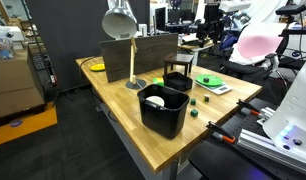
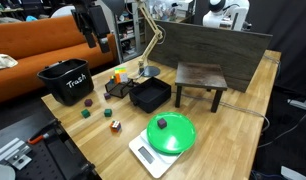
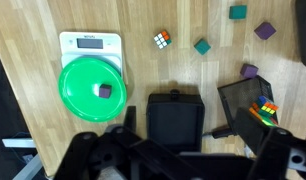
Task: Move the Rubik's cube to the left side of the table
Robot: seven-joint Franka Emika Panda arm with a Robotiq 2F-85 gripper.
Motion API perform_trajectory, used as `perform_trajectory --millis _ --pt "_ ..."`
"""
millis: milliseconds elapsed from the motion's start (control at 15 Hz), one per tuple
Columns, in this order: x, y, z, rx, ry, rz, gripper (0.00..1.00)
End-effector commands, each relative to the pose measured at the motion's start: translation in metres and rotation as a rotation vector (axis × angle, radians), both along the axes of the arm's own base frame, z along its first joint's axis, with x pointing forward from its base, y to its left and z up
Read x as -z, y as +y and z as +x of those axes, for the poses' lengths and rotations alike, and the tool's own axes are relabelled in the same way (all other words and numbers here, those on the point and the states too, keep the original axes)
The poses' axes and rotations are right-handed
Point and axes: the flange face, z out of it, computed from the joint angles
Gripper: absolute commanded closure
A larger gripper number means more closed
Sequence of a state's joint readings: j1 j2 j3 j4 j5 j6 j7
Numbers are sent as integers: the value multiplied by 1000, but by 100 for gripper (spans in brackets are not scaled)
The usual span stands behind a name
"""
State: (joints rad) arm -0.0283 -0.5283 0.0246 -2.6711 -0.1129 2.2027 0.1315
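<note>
Fingers [image 2: 94,38] held spread, nothing gripped, raised well above desk [image 2: 233,120]. In wrist view, black tray [image 3: 175,122] seen directly beneath. Rubik's cube [image 3: 162,39] found lying on bare desk, well apart from fingers, between scale [image 3: 91,42] and teal block [image 3: 202,46]. Green plate [image 3: 83,95] set on scale, small purple block [image 3: 105,90] resting on it. Lamp [image 2: 145,40] and stool [image 2: 201,76] placed behind tray; bin [image 2: 65,84] off to side.
</note>
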Motion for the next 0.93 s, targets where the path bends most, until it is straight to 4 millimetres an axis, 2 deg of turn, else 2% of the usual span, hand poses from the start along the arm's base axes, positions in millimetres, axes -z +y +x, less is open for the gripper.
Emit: perform_trajectory --millis 0,67,133,267,667,800,867 --pt "19 5 7 -50 16 -16 0" --pt "27 7 8 -61 35 -14 0" --pt "18 6 3 -27 29 -8 0" --pt "28 7 5 -36 46 -8 0" --pt "28 7 6 -39 46 -8 0" --pt "35 7 6 3 30 -8 0" --pt "45 9 3 14 45 1 0"
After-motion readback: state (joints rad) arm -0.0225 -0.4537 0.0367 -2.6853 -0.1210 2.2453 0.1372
